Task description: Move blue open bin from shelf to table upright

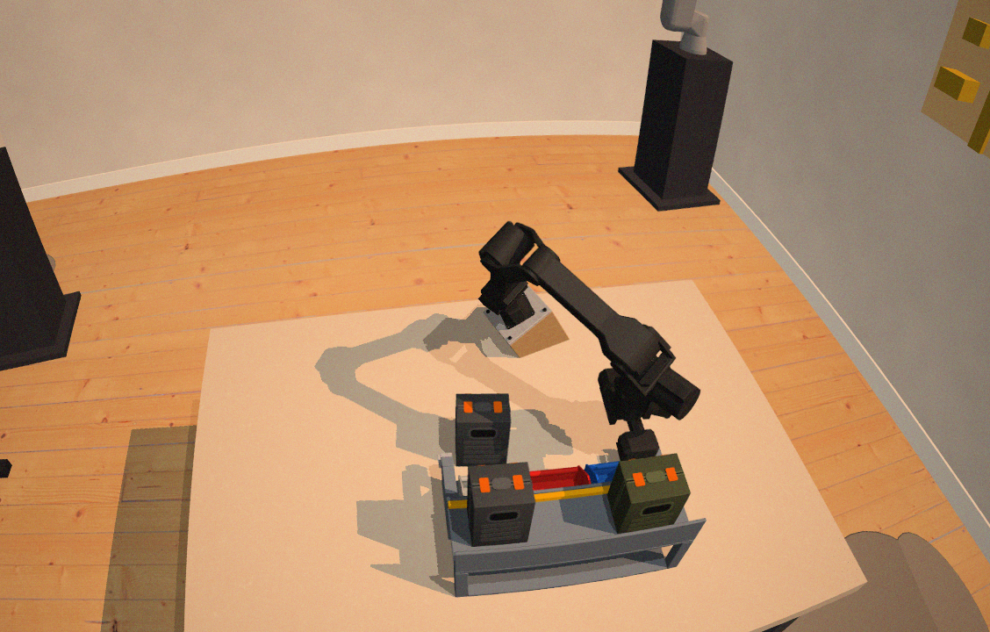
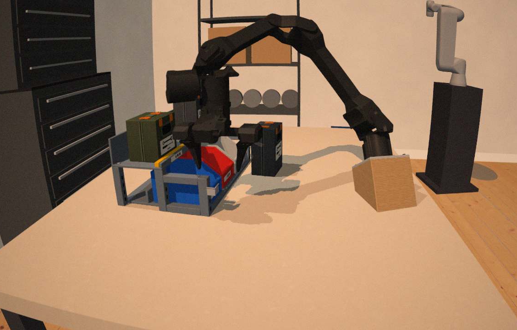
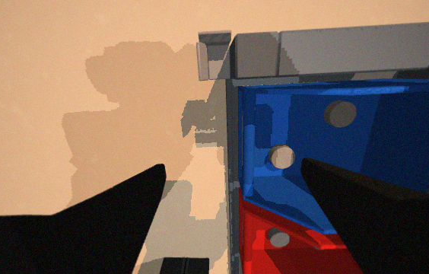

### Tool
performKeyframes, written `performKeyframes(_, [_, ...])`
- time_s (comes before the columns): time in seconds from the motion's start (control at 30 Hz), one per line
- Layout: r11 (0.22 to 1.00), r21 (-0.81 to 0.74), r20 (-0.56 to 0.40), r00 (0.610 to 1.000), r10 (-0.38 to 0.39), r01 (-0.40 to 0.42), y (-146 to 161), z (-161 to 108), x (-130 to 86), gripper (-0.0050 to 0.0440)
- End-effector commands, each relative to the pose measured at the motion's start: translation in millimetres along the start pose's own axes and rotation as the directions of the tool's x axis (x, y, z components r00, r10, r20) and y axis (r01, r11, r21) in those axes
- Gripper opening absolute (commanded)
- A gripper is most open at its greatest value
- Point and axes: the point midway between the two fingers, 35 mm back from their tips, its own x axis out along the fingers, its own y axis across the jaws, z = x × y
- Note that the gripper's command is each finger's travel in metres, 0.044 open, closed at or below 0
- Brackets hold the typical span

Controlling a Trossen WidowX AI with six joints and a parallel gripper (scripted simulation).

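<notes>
The blue open bin (image 3: 336,144) sits on the lower level of the grey shelf (image 2: 170,180), at its end, beside a red bin (image 3: 287,247). It also shows in the exterior view (image 2: 182,180) and partly in the top view (image 1: 602,471). Two grey round parts (image 3: 281,156) lie inside it. My gripper (image 3: 233,167) is open and empty, pointing down over the bin's front wall: one finger is above the bin's inside, the other above the table outside the shelf (image 2: 219,153).
A green case (image 2: 149,135) and a dark case (image 1: 500,503) stand on the shelf's top. Another dark case (image 2: 267,147) stands on the table behind the shelf. A wooden wedge block (image 2: 384,182) holds the arm's base.
</notes>
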Motion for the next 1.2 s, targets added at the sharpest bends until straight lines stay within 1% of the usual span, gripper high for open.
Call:
performKeyframes(0.0, [1.000, 0.007, 0.015, 1.000, -0.013, 0.013, -2.6, -1.2, -5.8, 0.0425])
performKeyframes(1.13, [1.000, 0.009, 0.010, 1.000, -0.014, 0.014, -1.9, -4.2, -5.9, 0.0425])
performKeyframes(1.17, [0.999, 0.009, 0.011, 0.999, -0.049, 0.049, -7.5, -4.9, 1.1, 0.0425])
